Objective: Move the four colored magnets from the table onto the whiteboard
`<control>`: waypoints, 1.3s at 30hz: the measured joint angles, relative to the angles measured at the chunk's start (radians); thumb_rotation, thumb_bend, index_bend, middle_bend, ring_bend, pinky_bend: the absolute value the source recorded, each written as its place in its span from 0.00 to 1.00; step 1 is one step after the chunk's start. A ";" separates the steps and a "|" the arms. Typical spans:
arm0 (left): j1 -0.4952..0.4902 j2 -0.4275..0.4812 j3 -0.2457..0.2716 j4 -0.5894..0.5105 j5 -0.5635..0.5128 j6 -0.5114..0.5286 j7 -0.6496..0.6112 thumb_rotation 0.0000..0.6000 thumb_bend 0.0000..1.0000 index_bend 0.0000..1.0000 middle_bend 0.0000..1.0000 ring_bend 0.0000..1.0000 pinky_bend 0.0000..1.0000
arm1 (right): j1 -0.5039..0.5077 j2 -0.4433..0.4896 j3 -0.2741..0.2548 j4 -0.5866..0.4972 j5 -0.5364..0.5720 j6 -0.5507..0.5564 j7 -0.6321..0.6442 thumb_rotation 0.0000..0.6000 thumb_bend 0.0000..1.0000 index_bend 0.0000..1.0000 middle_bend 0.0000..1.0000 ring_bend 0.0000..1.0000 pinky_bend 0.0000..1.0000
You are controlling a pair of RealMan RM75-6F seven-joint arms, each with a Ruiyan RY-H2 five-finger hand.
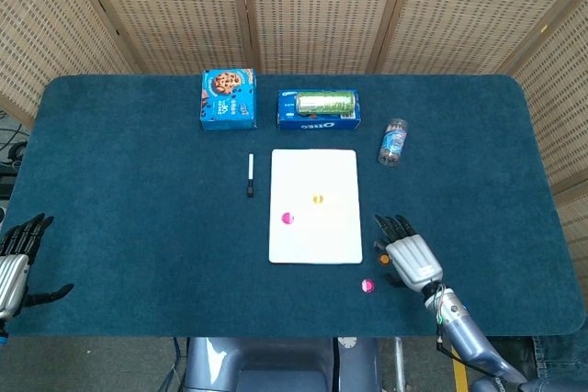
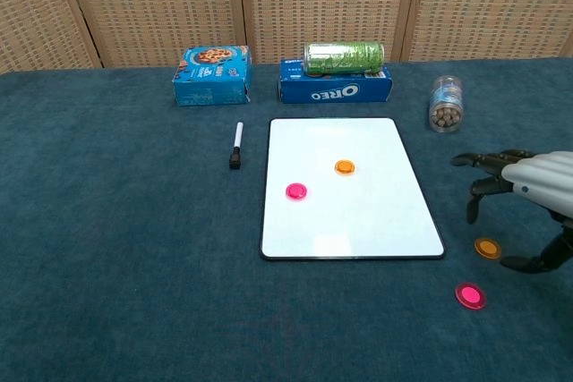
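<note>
The whiteboard lies flat mid-table with a pink magnet and an orange magnet on it. On the cloth to its right lie another orange magnet and another pink magnet. My right hand hovers open just above the loose orange magnet, its fingers spread and curved down, holding nothing. My left hand hovers open near the table's front left edge.
At the back stand a blue cookie box and an Oreo box with a green can lying on top. A small jar lies right of the board. A marker lies left of it.
</note>
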 measured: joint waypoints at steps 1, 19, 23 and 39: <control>0.000 0.000 0.000 0.000 0.000 0.000 0.000 1.00 0.00 0.00 0.00 0.00 0.00 | -0.002 -0.007 0.002 0.006 0.003 -0.003 -0.003 1.00 0.31 0.37 0.00 0.00 0.01; -0.002 -0.003 0.000 -0.001 -0.004 -0.007 0.010 1.00 0.00 0.00 0.00 0.00 0.00 | -0.013 -0.064 0.032 0.080 0.035 -0.043 -0.048 1.00 0.31 0.37 0.00 0.00 0.01; -0.003 -0.004 0.000 0.000 -0.006 -0.009 0.013 1.00 0.00 0.00 0.00 0.00 0.00 | -0.012 -0.070 0.042 0.081 0.044 -0.049 -0.058 1.00 0.34 0.37 0.00 0.00 0.01; -0.005 -0.006 0.000 -0.001 -0.012 -0.015 0.021 1.00 0.00 0.00 0.00 0.00 0.00 | -0.010 -0.088 0.055 0.095 0.060 -0.075 -0.064 1.00 0.34 0.39 0.00 0.00 0.01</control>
